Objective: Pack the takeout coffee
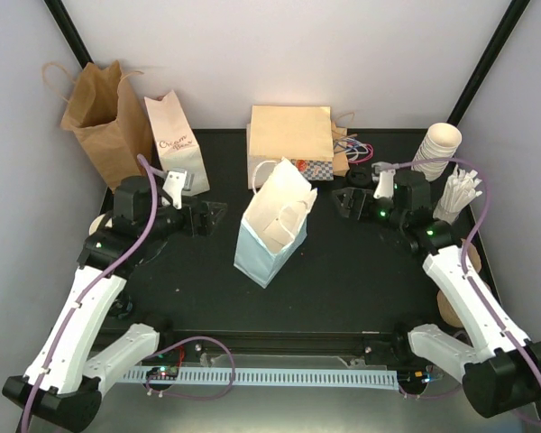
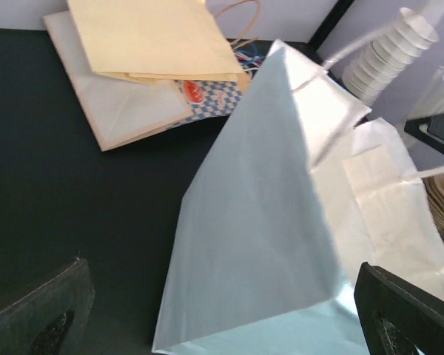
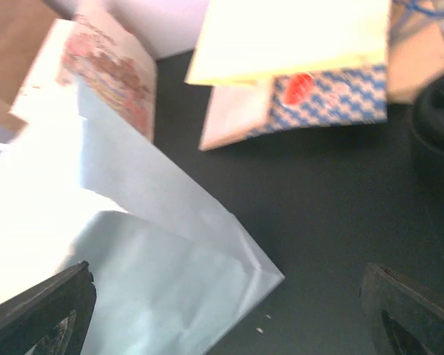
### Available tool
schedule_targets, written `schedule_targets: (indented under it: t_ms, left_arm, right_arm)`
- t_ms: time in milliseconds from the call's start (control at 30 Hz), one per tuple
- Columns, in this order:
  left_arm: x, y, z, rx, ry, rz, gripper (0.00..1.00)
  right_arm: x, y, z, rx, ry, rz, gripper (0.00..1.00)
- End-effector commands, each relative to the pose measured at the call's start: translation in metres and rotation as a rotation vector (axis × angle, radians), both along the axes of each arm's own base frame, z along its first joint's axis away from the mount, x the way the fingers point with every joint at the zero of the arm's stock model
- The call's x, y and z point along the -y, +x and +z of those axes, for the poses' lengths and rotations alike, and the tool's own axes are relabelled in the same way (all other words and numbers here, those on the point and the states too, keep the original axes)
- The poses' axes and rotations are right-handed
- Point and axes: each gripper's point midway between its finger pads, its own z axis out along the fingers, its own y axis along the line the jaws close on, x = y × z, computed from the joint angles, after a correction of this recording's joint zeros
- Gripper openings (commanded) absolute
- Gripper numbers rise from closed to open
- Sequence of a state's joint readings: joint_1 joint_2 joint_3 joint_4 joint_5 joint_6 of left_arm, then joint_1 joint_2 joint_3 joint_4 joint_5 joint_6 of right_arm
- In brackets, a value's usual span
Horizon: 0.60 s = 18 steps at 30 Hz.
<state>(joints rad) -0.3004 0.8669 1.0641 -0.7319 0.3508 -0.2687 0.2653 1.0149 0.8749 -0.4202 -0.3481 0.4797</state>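
Black tabletop [image 1: 343, 280] and white walls frame a packing station where a pale-blue paper bag [image 1: 270, 242] stands open and tilted between the 2 grippers. Just right of the left gripper [image 1: 207, 218] and just left of the right gripper [image 1: 350, 203], this bag fills the ground between them, mouth upward, 1 white handle showing inside.

Beyond both grippers, at the back, lies a flat stack of bags [image 1: 288, 135], tan on top with a blue-checked one beneath. Behind the left gripper stands a white printed bag [image 1: 178, 144], and farther back and to its left a brown paper bag [image 1: 104, 126], open at the top. Behind and to the right of the right gripper rises a stack of cream cups [image 1: 437, 149], with a bundle of white sticks [image 1: 460, 194] beside it.

Left gripper: jaws wide apart, holding nothing, the pale-blue bag's side below them in its wrist view. Right gripper: jaws likewise spread wide and empty, above a corner of that bag and bare tabletop.

No view shows the takeout coffee, so neither its place nor its look can be told.
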Motion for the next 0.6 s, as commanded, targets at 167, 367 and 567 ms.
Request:
schedule_targets:
  t_ms: [167,367,567]
  left_arm:
    - [0.037,-0.012,0.023,0.056,-0.091,-0.239,0.99]
    - [0.043,0.006,0.029,0.075,-0.048,-0.208,0.99]
    - [0.057,0.026,0.023,0.064,0.029,-0.199,0.94]
  right_arm:
    - [-0.026,-0.013,0.057,0.137,-0.078,0.05,1.0]
    - [-0.031,-0.022,0.063,0.151,-0.072,0.081,1.0]
    - [-0.032,-0.027,0.058,0.124,-0.059,0.093,1.0]
